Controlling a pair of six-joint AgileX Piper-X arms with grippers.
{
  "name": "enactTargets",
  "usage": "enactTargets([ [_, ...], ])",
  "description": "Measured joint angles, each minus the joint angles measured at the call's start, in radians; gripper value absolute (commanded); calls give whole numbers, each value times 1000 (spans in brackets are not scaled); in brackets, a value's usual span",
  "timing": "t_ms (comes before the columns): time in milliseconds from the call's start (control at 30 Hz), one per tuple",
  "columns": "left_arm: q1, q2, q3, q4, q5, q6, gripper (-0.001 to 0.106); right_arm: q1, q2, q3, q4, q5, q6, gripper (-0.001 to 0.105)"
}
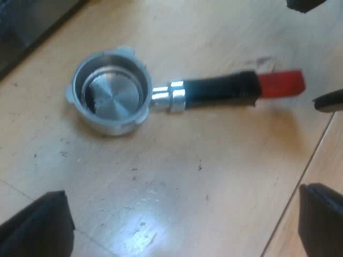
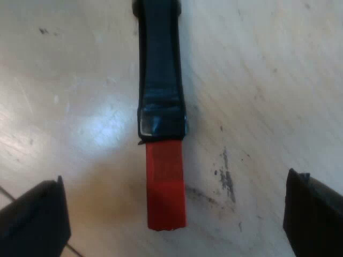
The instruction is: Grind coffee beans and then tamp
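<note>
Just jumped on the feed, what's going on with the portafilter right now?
The portafilter lies loose on the wooden table, basket up and showing bare metal, with no grounds visible. Neither pincer holds it. The right pincer is open over the handle's red end, one finger to each side, apparently lined up for a grasp. The left pincer is open too, hanging above the table beside the portafilter. Grinding looks not yet done.

Left claw [image 1: 182,193] and right claw [image 2: 172,179] both spread wide, seemingly pointing downward.
</note>
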Motion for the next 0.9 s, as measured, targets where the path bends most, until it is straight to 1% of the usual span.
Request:
enactTargets([
  [33, 0, -11, 0, 3, 0, -16, 87, 0, -44, -33, 30, 0, 0, 83],
  [133, 0, -30, -3, 21, -10, -33, 87, 0, -89, -65, 33, 11, 0, 83],
  [200, 0, -37, -18, 51, -40, -41, 87, 0, -117, -80, 23, 29, 0, 83],
  [233, 0, -37, -18, 51, -40, -41, 87, 0, -120, -82, 20, 29, 0, 83],
  [300, 0, -38, -54, 99, -79, -43, 87, 2, -150, -95, -1, 46, -10, 83],
  [333, 0, -38, -64, 111, -88, -43, 87, 2, -177, -95, -32, 42, -44, 83],
  [367, 0, -38, -96, 132, -113, -43, 87, 17, -199, -95, -92, 42, -108, 83],
  [433, 0, -38, -148, 163, -162, -43, 87, 52, -210, -95, -174, 42, -179, 83],
  [467, 0, -38, -160, 170, -175, -43, 87, 57, -210, -95, -197, 42, -194, 83],
  [533, 0, -38, -198, 211, -237, -43, 87, 83, -208, -80, -298, 55, -222, 83],
  [600, 0, -38, -213, 240, -270, -43, 87, 89, -208, -55, -369, 57, -227, 83],
  [667, 0, -38, -221, 266, -300, -57, 87, 88, -208, -29, -441, 57, -228, 83],
  [800, 0, -38, -221, 299, -339, -94, 87, 88, -205, 50, -592, 43, -233, 83],
  [833, 6, -38, -221, 298, -360, -103, 87, 88, -203, 73, -637, 36, -233, 83],
  [900, 25, -38, -221, 298, -367, -105, 87, 88, -195, 105, -695, 28, -233, 83],
])
